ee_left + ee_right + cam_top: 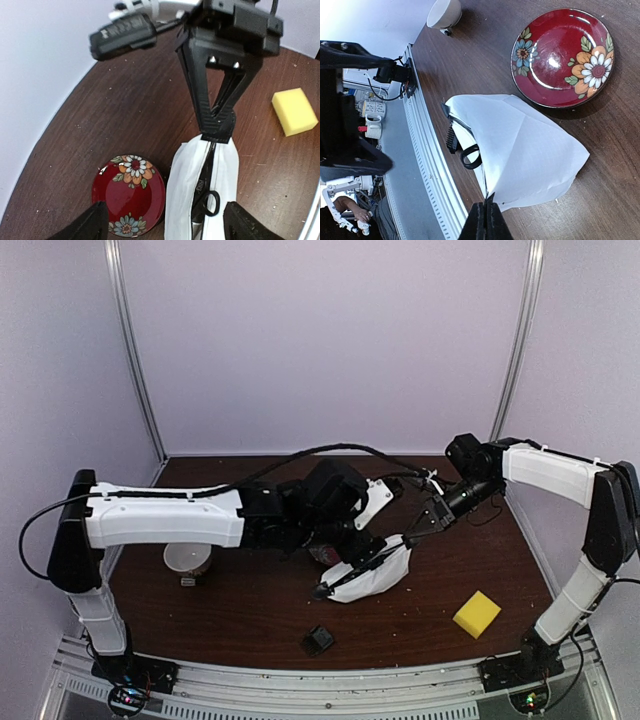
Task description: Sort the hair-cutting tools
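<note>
Top external view, front to back: black attachment block (318, 640) loose on counter (250, 615); white pouch (385, 575) holding clipper (200, 186) and a scissors handle (212, 202), its far edge pinched by right end effector (485, 220); left end effector (167, 226) spread above. Wrist views alone show red plate (562, 57) clearly, beside the pouch.

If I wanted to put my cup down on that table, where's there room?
The front left is bare, between the white bowl and the small black block. So is the right side behind the yellow sponge. The middle is crowded: white pouch, red plate, and left arm and right arm overhead.
</note>
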{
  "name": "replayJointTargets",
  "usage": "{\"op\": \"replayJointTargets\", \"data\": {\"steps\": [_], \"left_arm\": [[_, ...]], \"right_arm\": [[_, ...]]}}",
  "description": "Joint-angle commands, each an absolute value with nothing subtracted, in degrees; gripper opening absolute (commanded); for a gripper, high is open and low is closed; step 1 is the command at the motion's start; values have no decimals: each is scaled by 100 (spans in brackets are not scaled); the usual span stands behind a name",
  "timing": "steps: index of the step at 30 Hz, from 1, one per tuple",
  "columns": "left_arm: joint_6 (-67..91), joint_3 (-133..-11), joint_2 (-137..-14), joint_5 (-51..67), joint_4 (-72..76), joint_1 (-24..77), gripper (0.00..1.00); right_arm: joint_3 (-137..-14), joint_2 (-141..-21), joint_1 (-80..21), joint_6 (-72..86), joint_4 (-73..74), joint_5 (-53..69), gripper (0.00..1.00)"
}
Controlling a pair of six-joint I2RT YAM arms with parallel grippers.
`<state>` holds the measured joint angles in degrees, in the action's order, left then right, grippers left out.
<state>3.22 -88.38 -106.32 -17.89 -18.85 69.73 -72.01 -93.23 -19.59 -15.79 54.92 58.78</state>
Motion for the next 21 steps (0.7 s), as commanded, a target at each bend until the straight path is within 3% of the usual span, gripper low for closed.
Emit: {"op": "replayJointTargets", "data": {"steps": [1,9,15,21], "left_arm": [[967,-8314,-10132,-1322,-2311,6923,82],[2616,-7335,-9575,-690,-3090,6664,80],[3357,-6411,-9269,145,-2412,6271,76],[3369,-6354,-9475,673,-2160,6022,63]], "right_arm": [[-7372,-9423,-1933,-1430,5369,5660,0],[-7393,-9508,-1929,-1427,5394,5656,0],[-7382,-9547,-1930,-1446,5396,5668,0],[-7409,-9654,-1932,-1470,5414,5617,0]]}}
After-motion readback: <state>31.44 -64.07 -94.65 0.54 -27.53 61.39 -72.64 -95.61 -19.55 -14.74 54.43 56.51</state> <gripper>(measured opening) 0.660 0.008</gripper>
